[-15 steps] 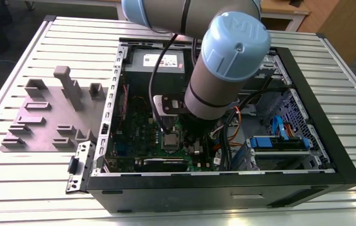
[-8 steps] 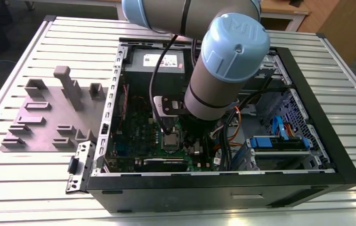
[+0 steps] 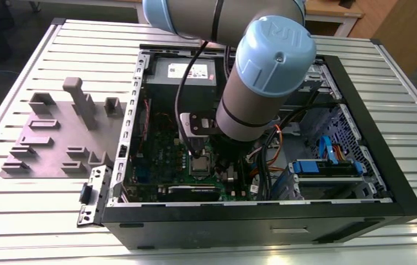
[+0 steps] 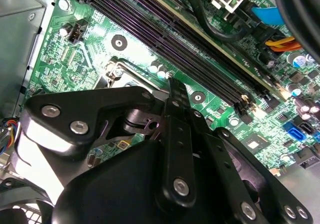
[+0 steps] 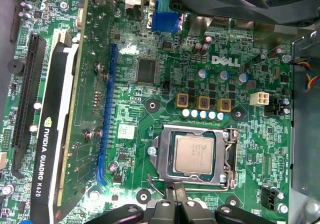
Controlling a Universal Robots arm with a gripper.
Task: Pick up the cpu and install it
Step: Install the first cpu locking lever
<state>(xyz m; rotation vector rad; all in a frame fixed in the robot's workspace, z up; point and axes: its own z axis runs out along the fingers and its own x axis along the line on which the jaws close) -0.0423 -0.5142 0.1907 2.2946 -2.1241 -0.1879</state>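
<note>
The cpu (image 5: pixel 194 155), a pale silver square chip, lies flat in the metal-framed socket (image 5: pixel 159 156) on the green motherboard (image 5: pixel 150 44). In the exterior view the cpu (image 3: pixel 202 164) shows deep inside the open black computer case (image 3: pixel 267 212), under the arm's wrist. My gripper (image 5: pixel 173 186) hangs just beside the socket's edge, its black fingers pressed together with nothing between them. In the second wrist view the gripper (image 4: pixel 172 86) and its black linkage hide most of the socket from view.
A graphics card (image 5: pixel 47 149) stands along one side of the board and memory slots (image 4: pixel 165 29) run along the other. Cables and blue drive connectors (image 3: pixel 326 165) crowd the case at the exterior view's right. A grey fixture plate with upright blocks (image 3: pixel 54 138) lies outside the case.
</note>
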